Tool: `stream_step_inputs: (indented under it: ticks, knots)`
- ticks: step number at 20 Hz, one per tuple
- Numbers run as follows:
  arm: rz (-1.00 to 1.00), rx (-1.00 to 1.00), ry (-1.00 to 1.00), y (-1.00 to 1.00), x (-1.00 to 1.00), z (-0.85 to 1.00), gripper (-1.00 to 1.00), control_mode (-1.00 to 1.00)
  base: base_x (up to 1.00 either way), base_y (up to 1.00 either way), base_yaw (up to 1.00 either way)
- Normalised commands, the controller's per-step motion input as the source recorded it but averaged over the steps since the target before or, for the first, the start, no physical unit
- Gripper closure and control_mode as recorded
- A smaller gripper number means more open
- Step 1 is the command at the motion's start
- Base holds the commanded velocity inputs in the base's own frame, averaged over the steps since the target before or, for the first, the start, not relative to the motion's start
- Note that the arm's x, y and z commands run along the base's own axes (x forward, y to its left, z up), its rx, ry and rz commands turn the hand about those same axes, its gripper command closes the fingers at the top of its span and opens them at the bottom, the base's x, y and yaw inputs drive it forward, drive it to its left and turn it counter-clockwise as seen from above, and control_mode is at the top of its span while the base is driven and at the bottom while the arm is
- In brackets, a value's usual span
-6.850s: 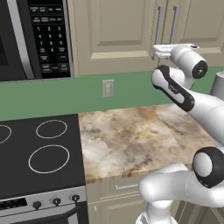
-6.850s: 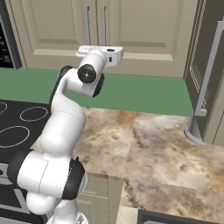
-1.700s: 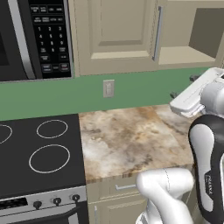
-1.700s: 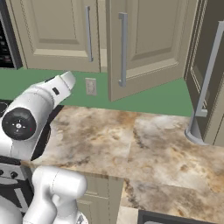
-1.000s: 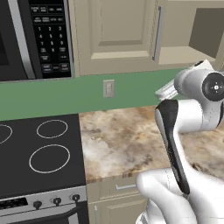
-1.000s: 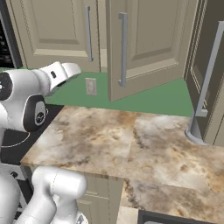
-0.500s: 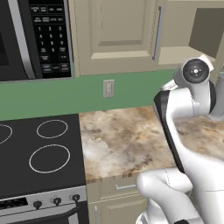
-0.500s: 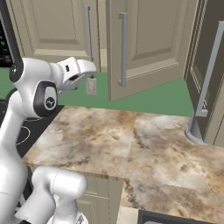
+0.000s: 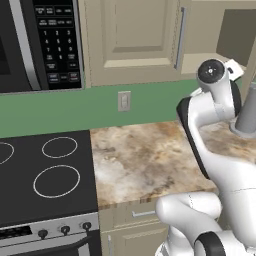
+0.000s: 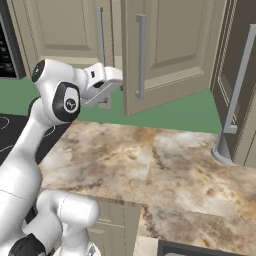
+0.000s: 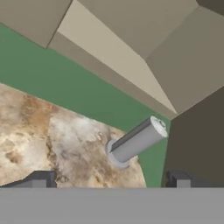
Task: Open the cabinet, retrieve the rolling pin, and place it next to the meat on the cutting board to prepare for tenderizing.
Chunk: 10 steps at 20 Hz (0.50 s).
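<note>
from the right base camera i see the cabinet (image 10: 165, 55) with its right door swung out toward me, its long silver bar handle (image 10: 140, 56) facing the room; the left door sits flush. the left base camera gives me the other side: the closed left door and, past it, a dark open bay at the upper right whose inside i cannot make out. that camera also carries the microwave (image 9: 37, 42), the black cooktop (image 9: 42, 177) and a wall outlet (image 9: 123, 101), none of which the hand camera covers.

the hand camera looks into the open cabinet and down on a grey cylinder (image 11: 135, 142) standing on the marbled counter (image 11: 52, 131) near the green wall. the right base camera places that cylinder (image 10: 234, 95) at the far right, beside a dark tall panel.

the claw (image 10: 111, 76) hangs in the air beside the edge of the open door, just left of its handle, touching nothing i can see. in the hand camera the two finger tips (image 11: 41, 179) stand wide apart at the bottom corners, released, with nothing between them.

the rolling pin, the meat and the cutting board cannot be located on the visible counter. the counter (image 10: 165, 165) in front of the arm is bare marble, with free room between the door edge and the cylinder.
</note>
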Motion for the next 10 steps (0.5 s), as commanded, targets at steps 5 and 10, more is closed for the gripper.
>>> stream_step_inputs:
  ticks: [5, 10]
  knots:
    - [-0.08, -0.02, 0.03, -0.12, 0.13, -0.02, -1.0, -1.0, 0.0, 0.0, 0.0]
    - [-0.04, -0.03, 0.01, -0.04, 0.01, -0.03, -1.0, -1.0, 0.0, 0.0, 0.0]
